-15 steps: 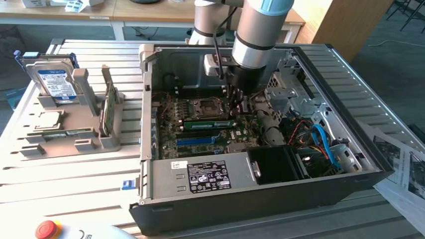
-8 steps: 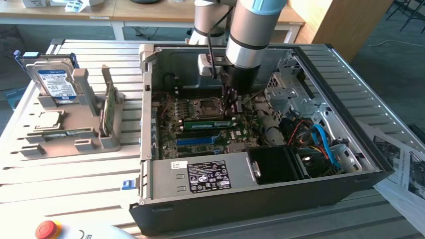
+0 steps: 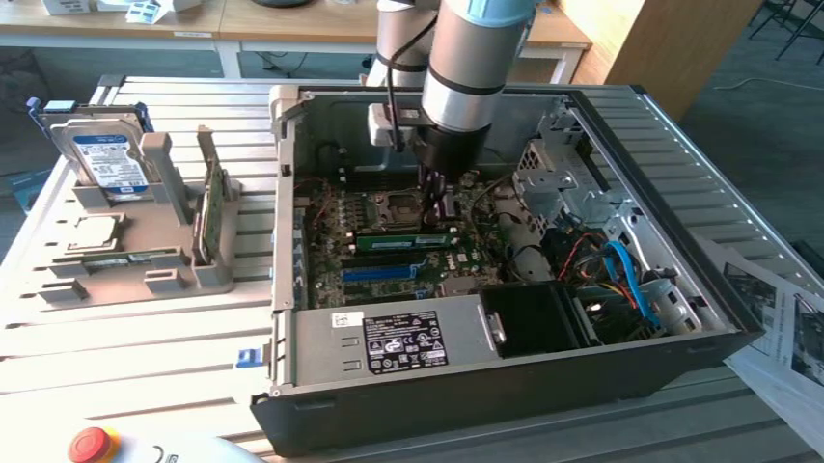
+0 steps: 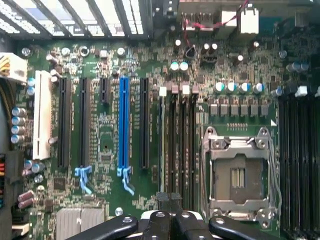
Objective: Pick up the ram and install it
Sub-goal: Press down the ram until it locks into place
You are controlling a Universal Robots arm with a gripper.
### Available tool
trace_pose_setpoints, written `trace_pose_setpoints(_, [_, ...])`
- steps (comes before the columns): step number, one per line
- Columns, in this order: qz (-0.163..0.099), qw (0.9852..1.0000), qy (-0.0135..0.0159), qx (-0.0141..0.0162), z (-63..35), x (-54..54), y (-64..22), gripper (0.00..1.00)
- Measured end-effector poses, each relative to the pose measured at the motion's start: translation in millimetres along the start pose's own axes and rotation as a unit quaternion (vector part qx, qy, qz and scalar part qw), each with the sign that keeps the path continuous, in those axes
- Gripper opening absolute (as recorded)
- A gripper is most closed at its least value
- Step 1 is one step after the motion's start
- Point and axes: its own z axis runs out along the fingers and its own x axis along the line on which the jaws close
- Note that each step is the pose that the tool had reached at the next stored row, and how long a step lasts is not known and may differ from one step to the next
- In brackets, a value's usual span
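The label text on the power supply [image 3: 401,340] is too small to be read. The papers [image 3: 782,333] are cut off by the exterior view's right edge. The red button [image 3: 93,444] is partly cut by the lower edge.

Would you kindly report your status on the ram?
Gripper shut, inside the case above the motherboard. Ram lying along its slot. Nothing in the way.

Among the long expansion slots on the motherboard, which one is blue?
The blue slot stands between black slots; the others are black, except one white slot at the board's edge.
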Motion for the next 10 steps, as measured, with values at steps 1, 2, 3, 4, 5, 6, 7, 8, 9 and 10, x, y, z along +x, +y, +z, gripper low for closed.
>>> trace_pose_setpoints(1, [0.0, 1.0, 0.0, 0.0, 0.2, -0.2, 3.8, 0.1])
trace_pose_setpoints(2, [0.0, 1.0, -0.0001, 0.0, 0.3, -0.3, 5.9, 0.1])
trace_pose_setpoints(3, [0.0, 1.0, -0.0001, 0.0, 0.4, -0.3, 7.8, 0.1])
trace_pose_setpoints(4, [0.0, 1.0, 0.0, 0.0, 0.4, -0.3, 9.6, 0.1])
trace_pose_setpoints(5, [0.0, 1.0, 0.0, 0.0, 0.5, -0.3, 11.5, 0.1])
trace_pose_setpoints(6, [0.0, 1.0, -0.0001, 0.0, 0.6, -0.3, 13.2, 0.1])
trace_pose_setpoints(7, [0.0, 1.0, -0.0001, 0.0, 0.7, -0.3, 15.1, 0.1])
trace_pose_setpoints(8, [0.0, 1.0, 0.0, 0.0, 0.7, -0.3, 17.1, 0.1])
trace_pose_setpoints(9, [0.0, 1.0, -0.0001, 0.0, 0.8, -0.3, 18.9, 0.1])
trace_pose_setpoints(10, [0.0, 1.0, 0.0, 0.0, 0.8, -0.3, 20.6, 0.1])
